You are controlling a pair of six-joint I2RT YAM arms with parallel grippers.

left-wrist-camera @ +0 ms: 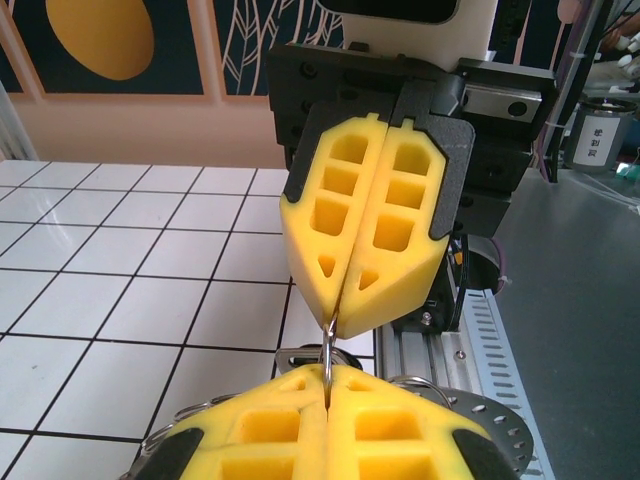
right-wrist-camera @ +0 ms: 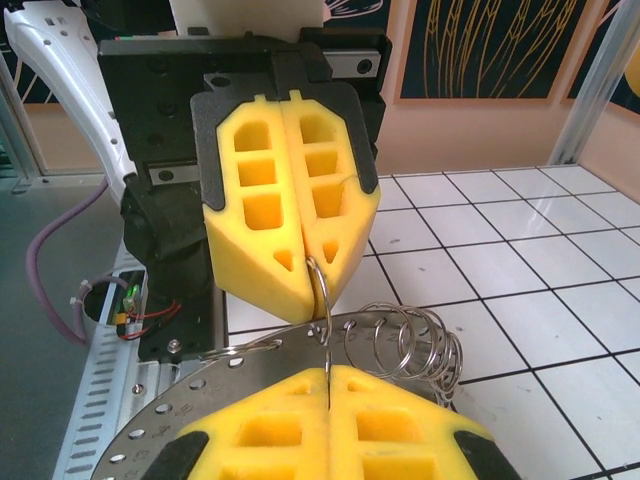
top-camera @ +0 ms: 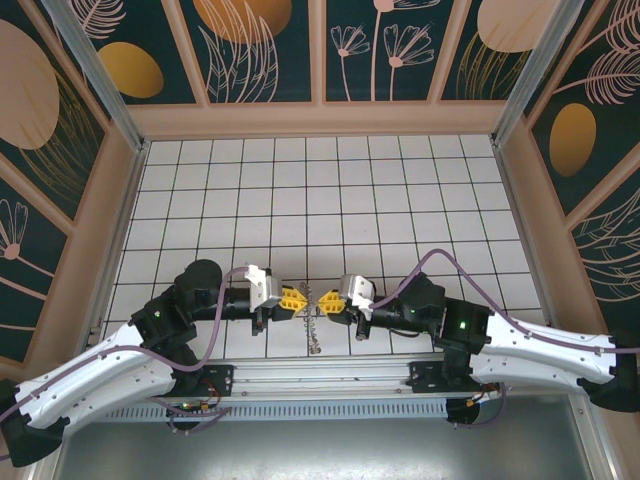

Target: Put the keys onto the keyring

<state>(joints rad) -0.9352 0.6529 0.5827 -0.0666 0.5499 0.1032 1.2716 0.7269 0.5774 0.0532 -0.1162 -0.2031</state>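
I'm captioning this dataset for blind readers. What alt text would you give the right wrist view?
Two shut yellow grippers face each other, the right gripper at the bottom and the left gripper opposite, both pinching a thin wire ring. Behind it is the perforated grey keyring with a bunch of small metal loops, above a white tiled table.

White tiled tabletop (top-camera: 300,190), dark leaf-patterned wall panels (top-camera: 265,45), slotted metal rail (top-camera: 300,410).
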